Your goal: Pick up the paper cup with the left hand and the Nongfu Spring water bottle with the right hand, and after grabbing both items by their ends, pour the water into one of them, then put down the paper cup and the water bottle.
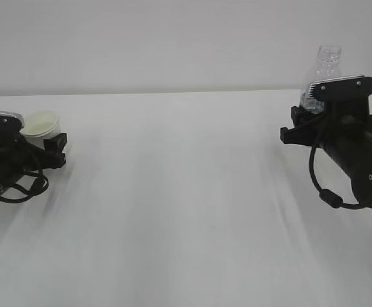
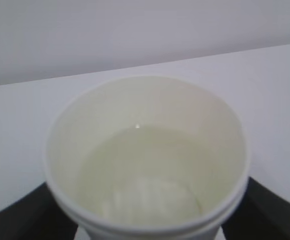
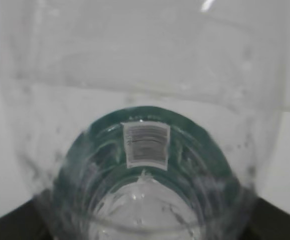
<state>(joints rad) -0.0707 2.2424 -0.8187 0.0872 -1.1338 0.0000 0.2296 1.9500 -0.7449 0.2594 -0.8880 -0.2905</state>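
- Exterior view showed the white table (image 1: 186,211) as the biggest thing, spreading from the near edge to the pale far wall (image 1: 173,38).
- At the right of that view my right hand (image 1: 301,121) reached in low, its black wrist plate uppermost and a cable looping beneath the arm.
- At the far left my left hand (image 1: 52,148) lay just as low over the table, with cables curled below it.
- The Nongfu Spring water bottle (image 1: 326,67) stood upright at the right end of the table, its uncapped ribbed neck rising clear above my right wrist plate. The lower body was hidden behind the gripper.
- My right wrist camera looked down the clear bottle (image 3: 145,165) at close range. The dark green label band ringed it, with a white barcode patch facing me.
- My right fingers (image 3: 274,222) showed only as dark corners at either side of the bottle's base. I could not tell whether they were pressing on it or standing just off it.
- The paper cup (image 1: 41,126) sat at the far left, right by my left gripper, with its cream inside turned toward the camera.
- My left wrist camera looked into the cup (image 2: 147,160), where a shallow pool of clear water (image 2: 140,175) lay in the bottom.
- My left fingers (image 2: 27,215) appeared as dark shapes flanking the cup on both sides. Whether they were grasping it or had let go, I could not tell.
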